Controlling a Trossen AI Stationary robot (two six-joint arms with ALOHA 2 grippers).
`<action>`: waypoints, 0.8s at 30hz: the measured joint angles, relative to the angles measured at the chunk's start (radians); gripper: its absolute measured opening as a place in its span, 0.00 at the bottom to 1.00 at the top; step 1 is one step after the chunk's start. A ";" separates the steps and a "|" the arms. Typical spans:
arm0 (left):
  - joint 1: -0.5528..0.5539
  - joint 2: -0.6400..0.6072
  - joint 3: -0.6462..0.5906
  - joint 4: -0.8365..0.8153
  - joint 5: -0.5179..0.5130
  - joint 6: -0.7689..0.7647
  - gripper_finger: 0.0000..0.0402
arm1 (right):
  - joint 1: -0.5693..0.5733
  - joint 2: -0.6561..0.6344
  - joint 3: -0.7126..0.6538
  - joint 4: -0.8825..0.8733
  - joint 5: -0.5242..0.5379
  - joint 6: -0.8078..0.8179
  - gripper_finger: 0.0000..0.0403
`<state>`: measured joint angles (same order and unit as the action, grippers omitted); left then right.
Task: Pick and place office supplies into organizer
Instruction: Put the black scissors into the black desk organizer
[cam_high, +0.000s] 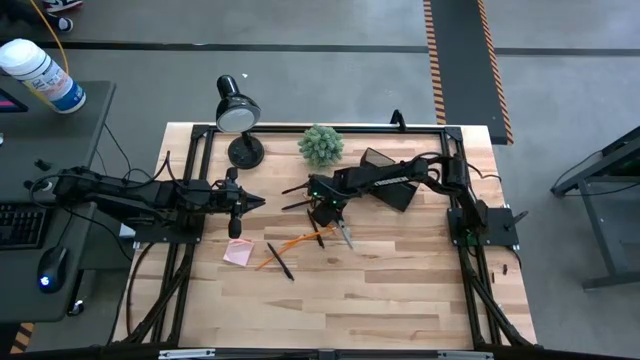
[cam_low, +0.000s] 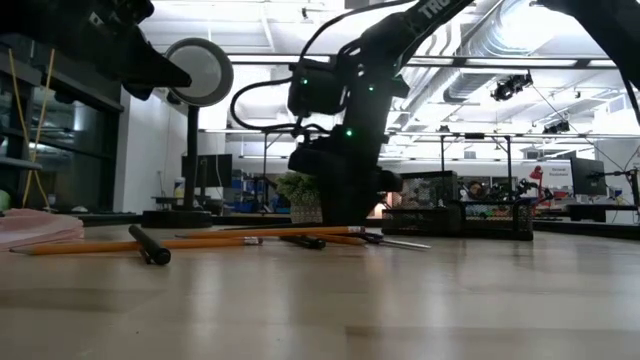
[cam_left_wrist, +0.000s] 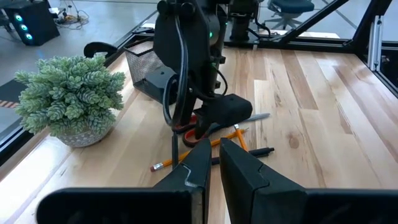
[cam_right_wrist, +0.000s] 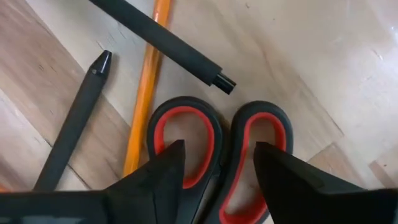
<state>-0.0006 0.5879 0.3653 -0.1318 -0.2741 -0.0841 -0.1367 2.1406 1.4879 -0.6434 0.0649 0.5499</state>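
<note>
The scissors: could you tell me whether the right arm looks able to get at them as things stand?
Probably yes. The right gripper hangs open just above the scissors, one finger at each red-lined loop. Nothing lies over the handles; the orange pencil sits beside them.

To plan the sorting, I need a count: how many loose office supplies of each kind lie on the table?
Red-handled scissors: 1
Orange pencils: 3
Black pens: 3
Pink sticky-note pad: 1
Total: 8
</note>
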 joint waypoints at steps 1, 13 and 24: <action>0.000 0.000 0.000 0.000 0.000 0.000 0.06 | 0.000 0.008 0.001 0.000 -0.001 0.000 0.42; 0.000 0.000 0.000 -0.003 0.000 0.000 0.06 | 0.000 0.037 0.003 -0.015 -0.023 -0.014 0.16; 0.000 0.000 0.000 -0.016 0.001 -0.002 0.06 | 0.018 0.052 0.189 -0.293 0.051 -0.061 0.16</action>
<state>-0.0002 0.5880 0.3653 -0.1476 -0.2733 -0.0860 -0.1190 2.1925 1.6766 -0.9360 0.1158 0.4884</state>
